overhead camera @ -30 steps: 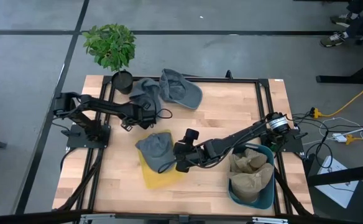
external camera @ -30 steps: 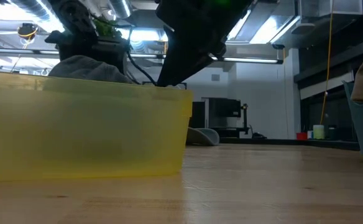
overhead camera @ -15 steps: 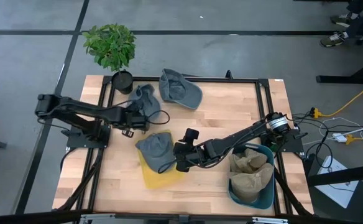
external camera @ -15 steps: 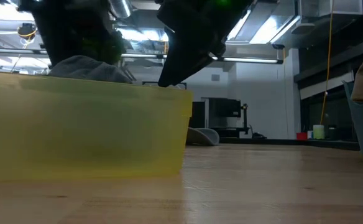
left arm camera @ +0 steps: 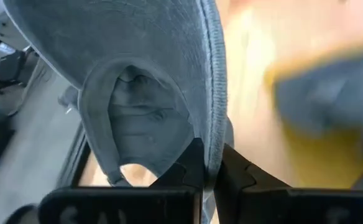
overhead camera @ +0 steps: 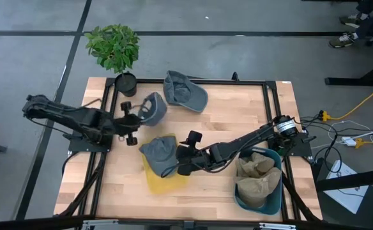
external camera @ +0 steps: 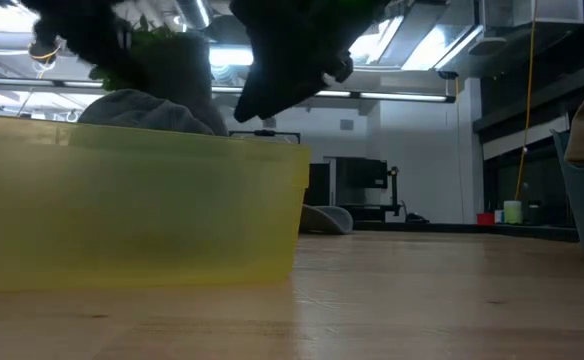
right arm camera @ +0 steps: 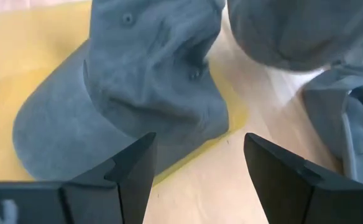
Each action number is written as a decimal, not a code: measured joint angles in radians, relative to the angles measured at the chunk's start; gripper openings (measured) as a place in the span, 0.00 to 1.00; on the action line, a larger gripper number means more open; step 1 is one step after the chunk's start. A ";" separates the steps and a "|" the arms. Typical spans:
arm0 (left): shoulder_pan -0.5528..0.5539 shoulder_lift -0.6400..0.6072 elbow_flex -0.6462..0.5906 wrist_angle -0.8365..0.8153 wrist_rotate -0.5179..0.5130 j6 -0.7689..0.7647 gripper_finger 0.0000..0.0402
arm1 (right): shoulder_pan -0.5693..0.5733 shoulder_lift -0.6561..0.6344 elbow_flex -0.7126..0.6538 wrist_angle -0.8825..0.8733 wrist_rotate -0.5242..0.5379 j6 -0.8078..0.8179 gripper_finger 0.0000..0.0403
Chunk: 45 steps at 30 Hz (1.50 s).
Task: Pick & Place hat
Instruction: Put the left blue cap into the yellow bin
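My left gripper (overhead camera: pixel 137 120) is shut on a grey hat (overhead camera: pixel 152 108) and holds it above the table's left half, beside the plant pot. A second grey hat (overhead camera: pixel 159 152) lies in the yellow bin (overhead camera: pixel 164 180); its crown shows over the bin's wall (external camera: pixel 142 105). A third grey hat (overhead camera: pixel 184 91) rests on the wood at the far edge. My right gripper (overhead camera: pixel 185 157) stands open over the bin's right side, and in its wrist view its fingers (right arm camera: pixel 132 168) frame the binned hat (right arm camera: pixel 144 93) without touching it. My left gripper pinches the hat's stitched brim edge (left arm camera: pixel 216 140) between its two fingers. It comes from the table's left, slanting down. The hat is lifted clear of the table, its hollow inside turned toward the wrist.
A potted plant (overhead camera: pixel 115 48) stands at the table's far left corner. A blue bin (overhead camera: pixel 273 198) with tan hats (overhead camera: pixel 257 169) sits at the near right. A black frame rail (overhead camera: pixel 199 81) edges the tabletop. Bare wood lies between the yellow and blue bins.
My left gripper has drawn back toward the table's left edge and risen, rolling its wrist. The grey hat that lay crumpled by the plant pot has come up with it and now hangs clear of the table. My right gripper has kept still.
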State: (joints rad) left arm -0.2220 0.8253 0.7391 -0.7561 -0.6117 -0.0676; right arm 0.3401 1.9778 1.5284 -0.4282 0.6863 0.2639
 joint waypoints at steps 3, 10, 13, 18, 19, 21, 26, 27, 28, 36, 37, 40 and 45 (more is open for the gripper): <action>-0.022 -0.061 0.000 0.084 0.000 -0.056 0.02 | 0.000 0.000 0.000 0.026 0.038 -0.009 0.60; -0.078 -0.180 0.000 0.179 -0.026 -0.109 0.02 | 0.021 -0.001 0.000 0.003 0.263 -0.047 0.60; -0.101 -0.222 0.000 0.218 -0.026 -0.113 0.02 | 0.049 -0.006 0.000 -0.048 0.355 -0.056 0.60; -0.144 -0.280 0.000 0.304 0.002 -0.114 0.02 | 0.066 -0.012 0.000 -0.229 0.444 0.082 0.60; -0.153 -0.286 0.000 0.318 0.019 -0.117 0.02 | 0.065 -0.012 0.000 -0.243 0.444 0.099 0.60; -0.169 -0.293 0.000 0.342 0.053 -0.140 0.02 | 0.064 -0.012 0.000 -0.245 0.446 0.110 0.60; -0.205 -0.299 0.000 0.346 0.174 -0.222 0.02 | 0.065 -0.012 0.000 -0.203 0.447 0.054 0.60; -0.211 -0.299 0.000 0.347 0.195 -0.246 0.02 | 0.065 -0.012 0.000 -0.191 0.446 0.024 0.60; -0.217 -0.300 0.000 0.347 0.214 -0.271 0.02 | 0.068 -0.012 0.000 -0.179 0.443 -0.007 0.60; -0.243 -0.323 0.000 0.339 0.244 -0.406 0.02 | 0.141 -0.012 0.000 0.154 0.351 -0.464 0.60; -0.242 -0.328 0.000 0.334 0.238 -0.418 0.02 | 0.151 -0.012 0.000 0.191 0.350 -0.521 0.60; -0.242 -0.344 0.000 0.326 0.214 -0.428 0.02 | 0.180 -0.012 0.011 0.251 0.379 -0.685 0.60; -0.242 -0.354 0.000 0.327 0.214 -0.453 0.02 | 0.204 -0.013 0.064 0.254 0.449 -0.828 0.60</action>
State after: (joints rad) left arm -0.4644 0.4710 0.7395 -0.4294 -0.3980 -0.5203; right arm 0.5438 1.9648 1.5924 -0.1742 1.1353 -0.5643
